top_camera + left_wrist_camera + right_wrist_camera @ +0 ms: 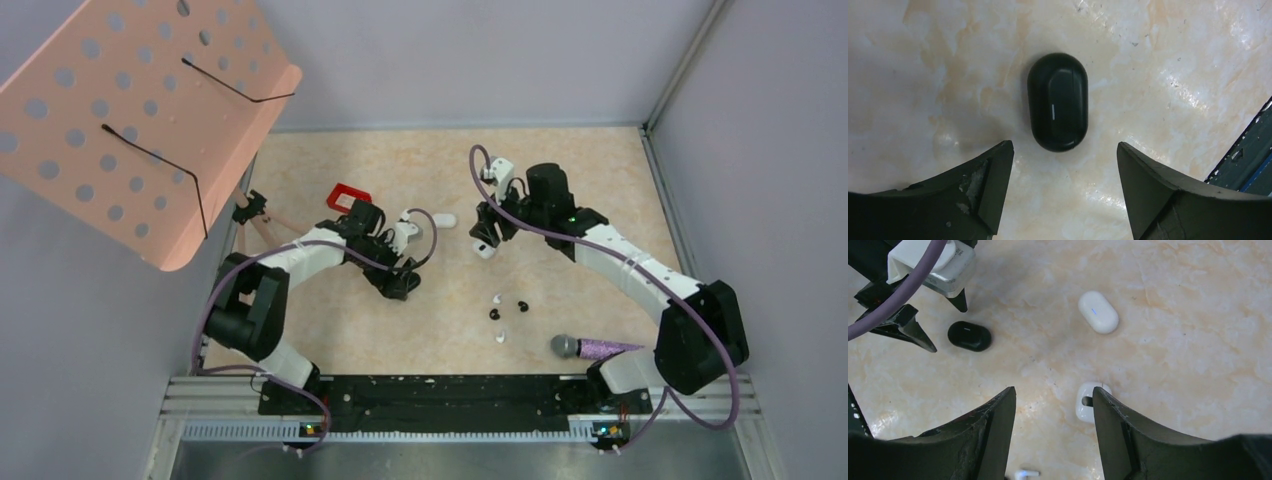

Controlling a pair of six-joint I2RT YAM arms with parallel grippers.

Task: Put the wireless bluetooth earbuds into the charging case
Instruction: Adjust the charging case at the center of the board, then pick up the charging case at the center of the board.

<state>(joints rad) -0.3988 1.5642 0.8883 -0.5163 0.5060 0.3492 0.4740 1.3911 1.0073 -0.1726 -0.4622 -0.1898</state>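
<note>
A shut black charging case (1058, 102) lies on the table just ahead of my left gripper (1064, 167), which is open with only bare table between its fingers. My right gripper (1053, 410) is open too, hovering over the table. An open white case (1087, 402) lies partly behind its right finger (1128, 435). A shut white case (1098, 311) rests farther out, and the black case (969, 336) shows there as well. Loose earbuds lie nearer the arm bases: white ones (497, 298) (500, 337) and black ones (520, 305) (494, 314).
A purple glitter microphone (590, 348) lies near the right arm's base. A red object (350, 195) sits behind the left arm. A pink perforated board (140, 110) leans over the table's left rear. Grey walls enclose the table.
</note>
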